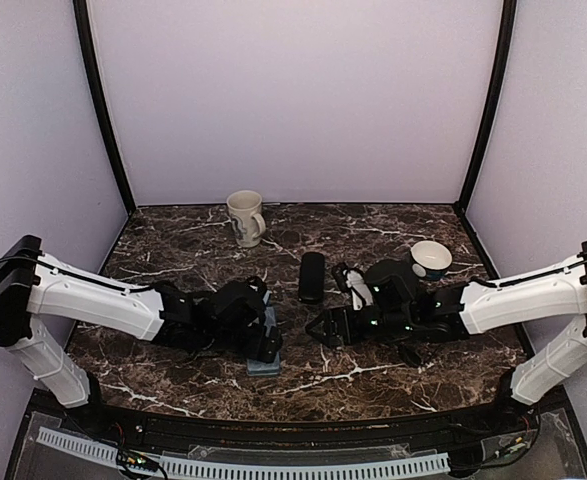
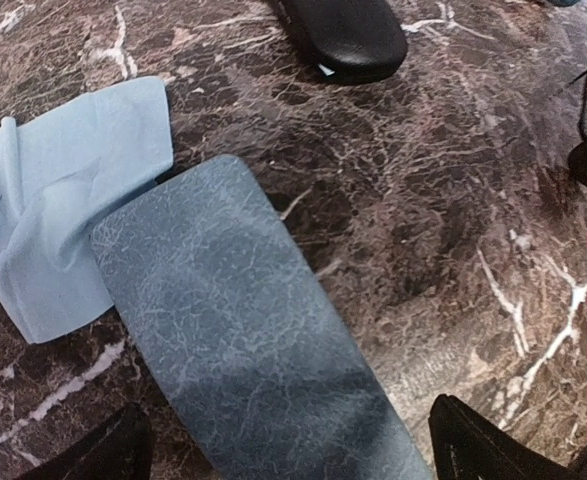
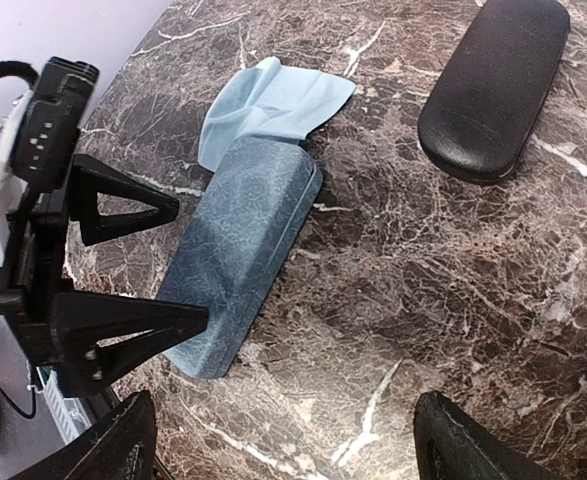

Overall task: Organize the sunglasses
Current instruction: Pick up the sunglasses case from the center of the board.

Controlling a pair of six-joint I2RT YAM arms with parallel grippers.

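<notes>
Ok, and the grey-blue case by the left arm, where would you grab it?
Probably across its narrow width near mid-length, coming straight down from above. The grey-blue case lies flat and closed on the table, its long straight sides suiting a pinch. The blue cloth lies right at its far end, so stay off that end.

Top camera looks down from the near edge over the table (image 1: 173,240); both close wrist cameras share the blue case (image 2: 253,330).
</notes>
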